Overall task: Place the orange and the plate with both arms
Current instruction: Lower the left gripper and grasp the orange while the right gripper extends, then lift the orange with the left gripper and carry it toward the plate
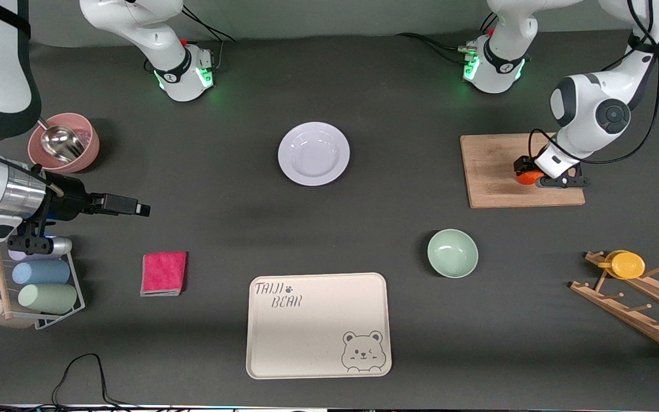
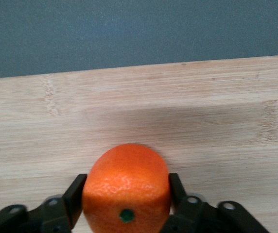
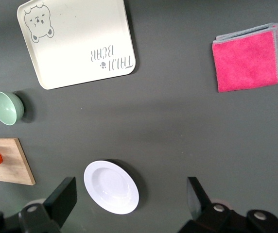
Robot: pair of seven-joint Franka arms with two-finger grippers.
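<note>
Right gripper (image 1: 144, 210) is held wide apart and empty, waiting above the table near the pink bowl (image 1: 64, 143); the plate (image 1: 313, 153) lies untouched, well apart from it. Left gripper (image 1: 527, 174) is closing on the orange (image 1: 526, 178), down on the cutting board (image 1: 495, 171).

Step judged: orange being grasped, lift due next, straight up. The pads (image 2: 76, 199) closing on both flanks are shown only in the left wrist view.

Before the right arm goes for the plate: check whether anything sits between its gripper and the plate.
Nothing visible does. The right gripper hangs open over bare table, and the plate lies alone with only dark table around it. The pink bowl and pink cloth lie off that line.
</note>
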